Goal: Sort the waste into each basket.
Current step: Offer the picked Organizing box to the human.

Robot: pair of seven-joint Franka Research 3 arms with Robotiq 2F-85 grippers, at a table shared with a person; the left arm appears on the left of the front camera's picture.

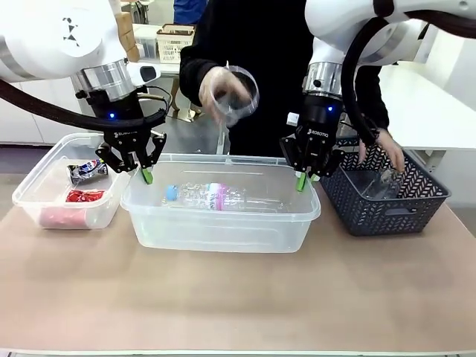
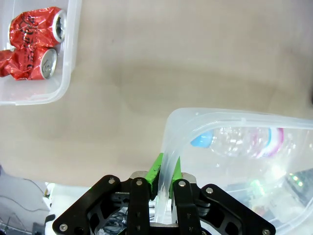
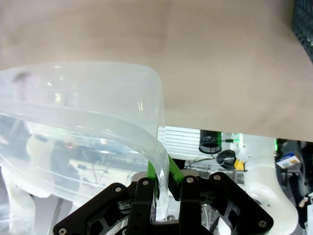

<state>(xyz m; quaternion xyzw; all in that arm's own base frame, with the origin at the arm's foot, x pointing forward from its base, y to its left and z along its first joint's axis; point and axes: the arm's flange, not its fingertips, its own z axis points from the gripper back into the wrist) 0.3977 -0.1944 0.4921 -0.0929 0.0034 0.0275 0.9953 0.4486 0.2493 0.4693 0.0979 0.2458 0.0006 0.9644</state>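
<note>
Both grippers' fingers (image 2: pixel 157 172) apparently clamped.

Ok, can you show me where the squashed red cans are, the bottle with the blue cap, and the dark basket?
squashed red cans (image 2: pixel 29 41), left wrist view, on one can's crumpled red side.
bottle with the blue cap (image 1: pixel 216 195), front view, on its pink label.
dark basket (image 1: pixel 387 212), front view, on its front lattice wall.

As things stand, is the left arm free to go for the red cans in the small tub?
Probably not: the left end effector is clamped on the big tub's rim, though the red cans lie uncovered.
</note>
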